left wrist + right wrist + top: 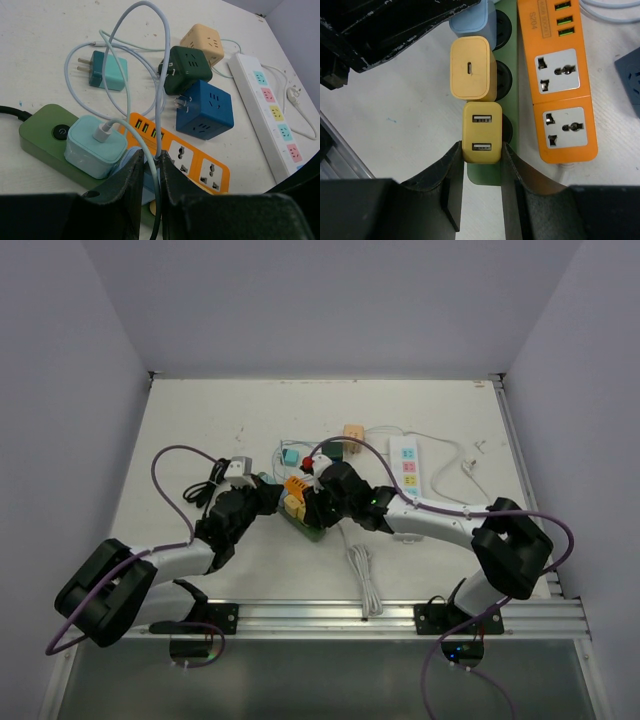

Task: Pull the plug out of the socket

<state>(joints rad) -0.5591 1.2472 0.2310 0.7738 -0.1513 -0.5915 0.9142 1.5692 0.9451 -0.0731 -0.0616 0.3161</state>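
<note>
A green power strip (40, 134) lies mid-table and shows in the right wrist view (485, 173) and the top view (306, 531) too. Several plugs sit in it. My right gripper (481, 150) is shut on a yellow two-port USB charger (481, 131) at the strip's end, one finger pressing each side. My left gripper (151, 167) is shut on a pale cable at a light blue plug (127, 155), further along the strip. Both grippers meet over the strip in the top view, left (275, 498) and right (318, 502).
A yellow USB-C charger (470, 67) and a teal adapter (95, 145) also sit in the green strip. An orange strip (560, 85) lies beside it. A blue cube (205, 107), green cube (186, 67), beige cube (202, 42), loose teal plug (107, 72) and white strip (408, 465) lie behind.
</note>
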